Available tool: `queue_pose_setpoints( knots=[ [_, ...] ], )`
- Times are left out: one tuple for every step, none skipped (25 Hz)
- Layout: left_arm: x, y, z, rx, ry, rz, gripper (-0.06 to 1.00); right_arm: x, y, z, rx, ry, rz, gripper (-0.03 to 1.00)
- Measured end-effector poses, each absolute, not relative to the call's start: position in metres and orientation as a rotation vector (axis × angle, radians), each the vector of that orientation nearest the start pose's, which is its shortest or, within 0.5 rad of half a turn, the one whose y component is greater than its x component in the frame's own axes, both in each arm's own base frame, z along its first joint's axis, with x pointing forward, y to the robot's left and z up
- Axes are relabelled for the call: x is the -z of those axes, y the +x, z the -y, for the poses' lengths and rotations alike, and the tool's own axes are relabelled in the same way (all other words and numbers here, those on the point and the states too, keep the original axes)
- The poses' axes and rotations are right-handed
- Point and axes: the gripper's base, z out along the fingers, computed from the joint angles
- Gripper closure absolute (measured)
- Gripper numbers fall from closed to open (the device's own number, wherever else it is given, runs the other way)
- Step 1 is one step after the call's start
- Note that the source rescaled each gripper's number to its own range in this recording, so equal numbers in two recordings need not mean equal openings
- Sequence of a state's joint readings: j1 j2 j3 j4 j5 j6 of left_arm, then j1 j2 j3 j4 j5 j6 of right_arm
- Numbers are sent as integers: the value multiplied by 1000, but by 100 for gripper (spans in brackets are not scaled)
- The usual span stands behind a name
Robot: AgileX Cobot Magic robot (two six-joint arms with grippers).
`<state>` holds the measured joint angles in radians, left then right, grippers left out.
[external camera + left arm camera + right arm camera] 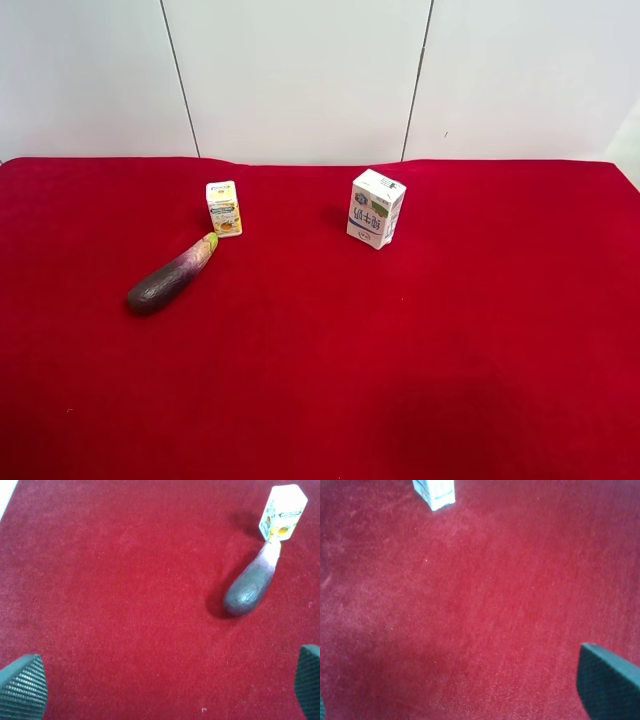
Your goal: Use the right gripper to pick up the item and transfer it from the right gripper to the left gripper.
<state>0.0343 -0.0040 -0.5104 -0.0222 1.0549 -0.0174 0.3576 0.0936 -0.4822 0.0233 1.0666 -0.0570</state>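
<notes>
The item, a dark purple eggplant (pixel 172 275) with a pale stem end, lies on the red cloth at the exterior high view's left. Its stem touches or nearly touches a small yellow-white carton (pixel 224 208). Neither arm shows in the exterior high view. In the left wrist view the eggplant (pixel 250 582) lies well beyond my left gripper (pixel 165 685), off to one side. That gripper is open with only bare cloth between its fingers (pixel 22 687). My right gripper (pixel 465 690) is open too, over bare cloth, with one fingertip (pixel 610 685) clearly showing. The eggplant is out of the right wrist view.
A white milk carton (pixel 376 208) stands upright right of centre, also seen at the edge of the right wrist view as the milk carton (pixel 435 492). The red cloth (pixel 400 380) covers the whole table. White wall panels (pixel 300 80) rise behind it.
</notes>
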Motion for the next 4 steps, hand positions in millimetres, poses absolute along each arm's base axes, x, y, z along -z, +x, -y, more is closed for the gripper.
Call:
queue_pose_setpoints(
  knots=[
    [-281,-7,2,16,-51,-2022,-6,-271,9,-6,-202,-446,-2122,-3],
    [-281,-7,2,16,-51,-2022,-6,-271,9,-6,-202,-446,-2122,-3],
    [-281,-7,2,16,-51,-2022,-6,-271,9,-6,-202,-446,-2122,-3],
    [-281,-7,2,16,-51,-2022,-6,-271,9,-6,-202,-446,-2122,-3]
  ],
)
